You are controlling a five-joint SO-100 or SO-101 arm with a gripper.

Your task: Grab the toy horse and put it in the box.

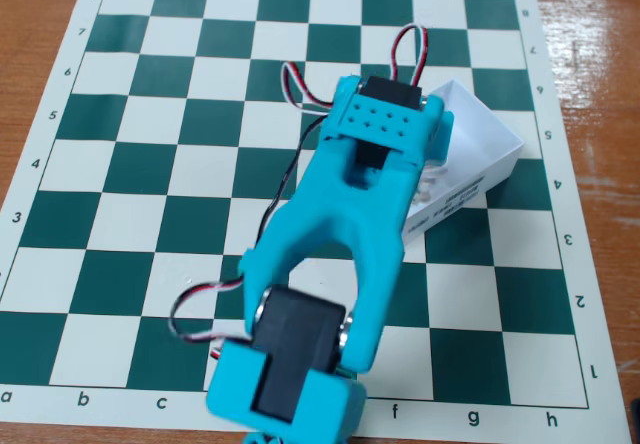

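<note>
The white box lies on the right side of the chessboard, with black print on its near long side. My cyan arm reaches from the bottom edge up to the box, and its wrist block hangs over the box's left half. The gripper's fingers point down under the wrist and are hidden, so I cannot tell whether they are open or shut. A small whitish-grey shape shows inside the box right beside the arm. It may be the toy horse, but most of it is covered.
The green and white chessboard mat lies on a wooden table. Red, black and white servo cables loop beside the arm. The arm's base motor sits at the bottom edge.
</note>
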